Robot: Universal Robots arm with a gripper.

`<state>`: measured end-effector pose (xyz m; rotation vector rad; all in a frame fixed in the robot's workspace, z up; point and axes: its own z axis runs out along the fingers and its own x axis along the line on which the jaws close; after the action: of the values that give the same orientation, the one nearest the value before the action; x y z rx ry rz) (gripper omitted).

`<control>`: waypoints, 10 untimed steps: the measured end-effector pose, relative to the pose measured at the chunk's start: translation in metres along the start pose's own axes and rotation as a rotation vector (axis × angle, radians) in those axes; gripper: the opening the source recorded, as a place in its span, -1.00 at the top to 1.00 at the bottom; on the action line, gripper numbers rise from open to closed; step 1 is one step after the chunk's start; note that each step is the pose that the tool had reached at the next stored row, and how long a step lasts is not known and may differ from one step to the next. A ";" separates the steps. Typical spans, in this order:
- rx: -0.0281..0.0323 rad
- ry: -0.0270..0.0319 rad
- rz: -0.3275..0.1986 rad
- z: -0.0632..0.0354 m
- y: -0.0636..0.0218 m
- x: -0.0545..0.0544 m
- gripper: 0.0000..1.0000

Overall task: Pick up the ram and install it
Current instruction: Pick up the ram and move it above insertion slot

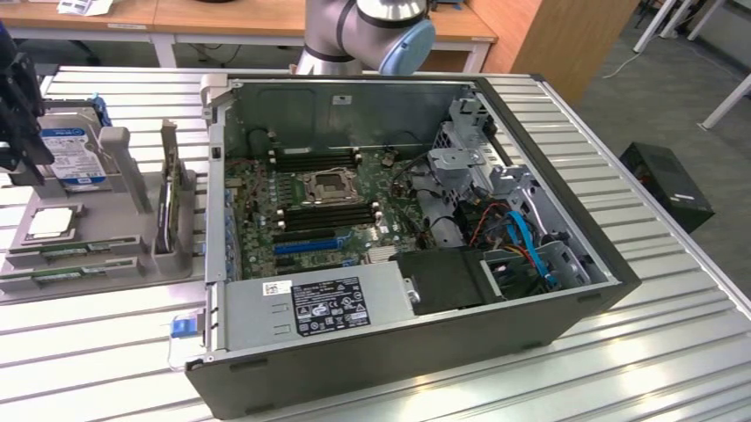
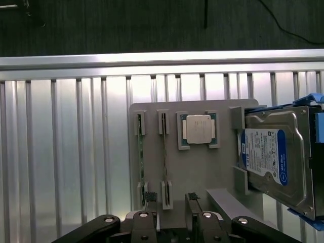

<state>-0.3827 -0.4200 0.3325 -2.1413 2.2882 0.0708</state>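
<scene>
Overhead, the gripper [image 2: 171, 198] hangs above the grey holder [image 2: 202, 167], jaws spread wide and gripping nothing. The ram [image 2: 163, 152] stands on edge in a holder slot, beside a second stick [image 2: 140, 152]. On the desk [image 1: 657, 290], the holder sits at nine o'clock from the open computer case [image 1: 388, 352] in the exterior view.

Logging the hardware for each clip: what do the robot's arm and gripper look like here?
The arm is a smooth silver-grey tube with a rounded joint capped in light blue. The gripper is matte black, built from linked bars fastened with round silver bolts, ending in two slim black jaws with small ridged tips.
</scene>
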 end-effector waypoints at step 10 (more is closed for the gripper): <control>0.0000 0.0000 0.000 0.0115 -0.0003 0.000 0.29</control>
<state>-0.3827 -0.4200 0.3210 -2.1414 2.2882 0.0708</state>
